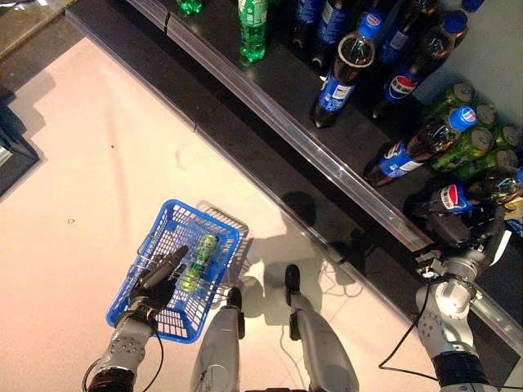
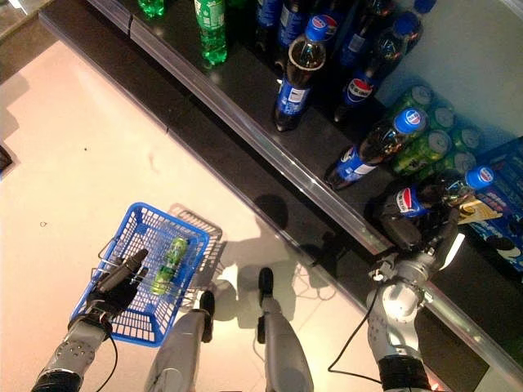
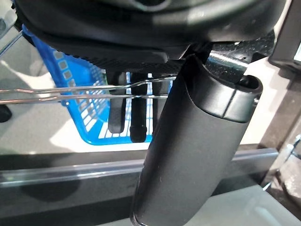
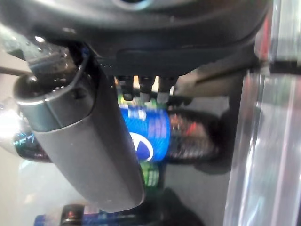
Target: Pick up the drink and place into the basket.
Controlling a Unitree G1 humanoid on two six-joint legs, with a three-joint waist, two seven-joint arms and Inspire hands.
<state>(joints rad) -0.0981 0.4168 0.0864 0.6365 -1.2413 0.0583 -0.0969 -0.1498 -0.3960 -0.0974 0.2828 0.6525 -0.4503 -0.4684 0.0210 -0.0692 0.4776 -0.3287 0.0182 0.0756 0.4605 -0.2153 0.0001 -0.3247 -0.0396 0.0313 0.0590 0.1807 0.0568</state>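
The right hand (image 1: 458, 231) sits at the right edge of the head views, its dark fingers reaching onto the black shelf (image 1: 270, 82) and lying against a cola bottle with a dark body, blue label and blue cap (image 2: 437, 193) that stands upright. In the right wrist view that bottle's blue label (image 4: 146, 139) shows just past the fingertips (image 4: 141, 92), with the thumb (image 4: 80, 141) alongside. How far the fingers close round the bottle cannot be told.

The left hand (image 1: 159, 278) is in the lower left of the head views, above the blue plastic mesh basket (image 1: 216, 233). The left wrist view shows its fingers (image 3: 136, 117) curled round the basket's thin wire handles (image 3: 70, 92), so the basket hangs from it. Two green drink cans lie end to end inside the basket, just beside the hand.

Further out, the shelf runs diagonally across the upper right of the frame, edged by a silver rail (image 1: 327, 155). On it stand upright cola bottles (image 1: 343, 69) and green plastic bottles (image 1: 252, 28), with a cluster of green cans (image 1: 474, 135) at the right. A pale glossy floor (image 1: 106, 139) fills the left.
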